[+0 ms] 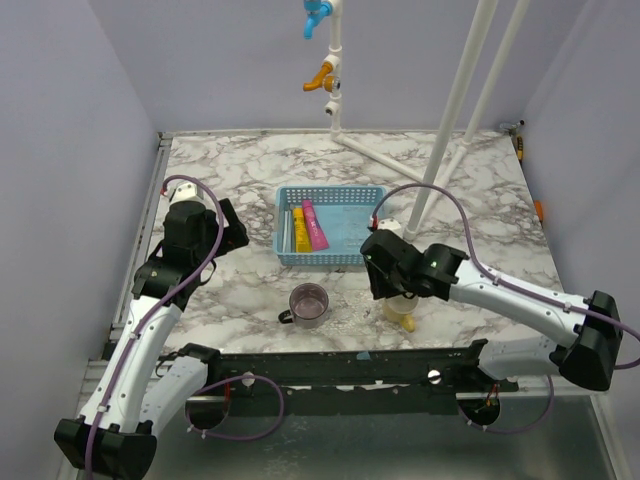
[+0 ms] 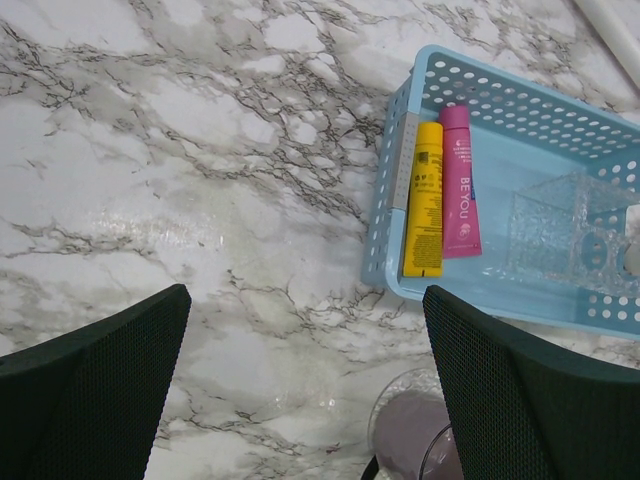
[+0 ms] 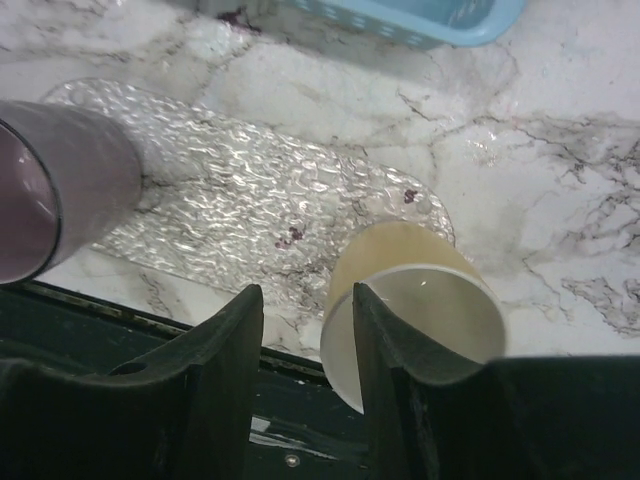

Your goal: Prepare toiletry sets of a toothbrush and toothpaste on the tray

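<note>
The toothpaste is two tubes, one yellow and one pink, lying side by side in a light-blue mesh basket. A thin grey strip lies against the yellow tube; I cannot tell whether it is the toothbrush. The clear, rippled tray lies near the table's front edge, with a purple mug at its left end and a yellow mug at its right. My right gripper is part-open above the yellow mug's rim, without pinching it. My left gripper hangs open over bare marble left of the basket.
A clear plastic holder lies in the basket's right half. White pipes rise behind the basket, with blue and orange taps at the back wall. The black rail of the arm mounts runs just below the tray.
</note>
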